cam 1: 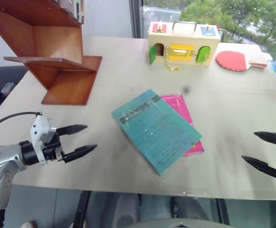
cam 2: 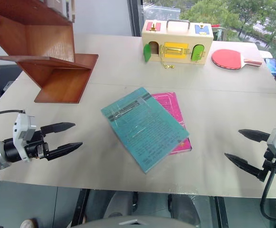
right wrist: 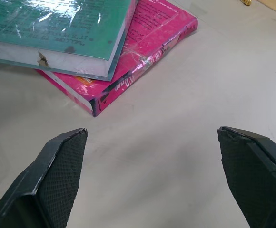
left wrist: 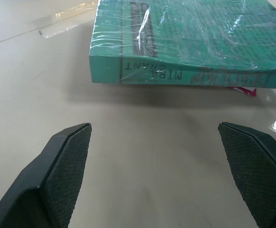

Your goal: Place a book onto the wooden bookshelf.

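Teal book lies atop pink book; both end effectors — left, right — spread, empty.

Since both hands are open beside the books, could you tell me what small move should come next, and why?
Probably bring the left hand in toward the teal book's near spine edge. The teal book lies flat on the pink book, untouched, with both the left hand and right hand open and apart from it, and the wooden bookshelf stands beyond.
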You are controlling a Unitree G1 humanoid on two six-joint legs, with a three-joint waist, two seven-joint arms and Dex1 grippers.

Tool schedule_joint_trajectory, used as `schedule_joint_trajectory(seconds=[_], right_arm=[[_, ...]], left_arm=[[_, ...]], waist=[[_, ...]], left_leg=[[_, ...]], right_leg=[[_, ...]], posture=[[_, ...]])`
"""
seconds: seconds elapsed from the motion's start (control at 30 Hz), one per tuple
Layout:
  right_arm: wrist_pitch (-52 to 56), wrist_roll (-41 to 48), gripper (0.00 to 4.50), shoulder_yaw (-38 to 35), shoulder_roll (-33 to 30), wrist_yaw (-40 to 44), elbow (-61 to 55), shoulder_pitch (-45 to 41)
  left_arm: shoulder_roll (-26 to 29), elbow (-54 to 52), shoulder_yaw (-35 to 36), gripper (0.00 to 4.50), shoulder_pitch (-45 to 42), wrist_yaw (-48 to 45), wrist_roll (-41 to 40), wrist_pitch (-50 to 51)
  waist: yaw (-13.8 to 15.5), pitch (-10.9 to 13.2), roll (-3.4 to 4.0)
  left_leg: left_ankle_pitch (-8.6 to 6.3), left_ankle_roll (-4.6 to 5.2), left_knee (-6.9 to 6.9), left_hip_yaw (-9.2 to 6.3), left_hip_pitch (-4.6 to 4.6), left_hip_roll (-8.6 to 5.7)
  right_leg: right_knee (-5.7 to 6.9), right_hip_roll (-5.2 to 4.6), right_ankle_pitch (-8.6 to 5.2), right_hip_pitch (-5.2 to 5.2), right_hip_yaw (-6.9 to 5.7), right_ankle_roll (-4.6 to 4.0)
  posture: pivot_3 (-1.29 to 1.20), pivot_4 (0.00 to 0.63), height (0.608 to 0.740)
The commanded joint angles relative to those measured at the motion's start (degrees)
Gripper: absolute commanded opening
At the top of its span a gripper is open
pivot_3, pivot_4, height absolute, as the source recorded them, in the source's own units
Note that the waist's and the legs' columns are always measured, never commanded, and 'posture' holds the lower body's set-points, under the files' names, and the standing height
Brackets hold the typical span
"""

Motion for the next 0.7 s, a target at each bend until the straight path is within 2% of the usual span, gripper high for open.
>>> schedule_joint_trajectory(seconds=[0.03,0.3,0.4,0.6,0.7], right_arm=[[-0.6,-0.3,4.50,0.8,-1.0,-0.2,0.0,-1.8],[0.0,-0.7,4.50,4.4,-0.6,-2.0,-1.0,-5.4],[-0.2,-1.9,4.50,7.7,0.4,-4.9,-1.9,-7.7],[-1.1,-1.6,4.50,13.7,1.0,-6.2,-5.6,-11.6],[-1.9,-0.1,4.50,13.8,1.2,-5.0,-7.5,-11.5]], left_arm=[[0.2,-3.0,1.5,4.48,0.2,-0.2,-0.9,-0.5],[-2.3,-7.5,-1.3,4.48,-0.8,1.2,-5.5,5.0],[-3.8,-9.6,-2.8,4.48,-1.7,5.3,-8.0,10.2],[-4.9,-8.5,-2.2,4.48,-4.4,23.0,-33.1,41.8],[-7.4,-6.2,-2.4,4.48,-4.5,33.9,-44.0,49.5]], waist=[[0.0,0.0,0.00],[0.0,0.0,-0.02],[0.0,0.0,-0.02],[-0.1,0.1,0.00],[-0.1,0.1,-0.01]], left_leg=[[0.00,0.00,0.00,0.00,0.00,0.00],[0.00,0.00,0.11,0.03,0.03,0.00],[0.00,0.01,0.11,0.02,0.03,-0.01],[0.00,0.01,0.14,-0.04,0.03,0.01],[0.00,0.02,0.15,-0.07,0.01,-0.01]], right_leg=[[0.00,0.00,0.00,0.00,0.00,0.00],[0.02,-0.04,-0.01,0.01,0.03,0.02],[0.03,-0.02,0.00,0.04,0.04,0.03],[0.11,0.02,-0.02,0.03,0.03,0.07],[0.10,-0.01,-0.02,0.04,0.02,0.08]], posture=[[0.00,0.150,0.740],[0.00,0.150,0.740],[0.00,0.150,0.740],[0.00,0.150,0.740],[0.00,0.150,0.740]])
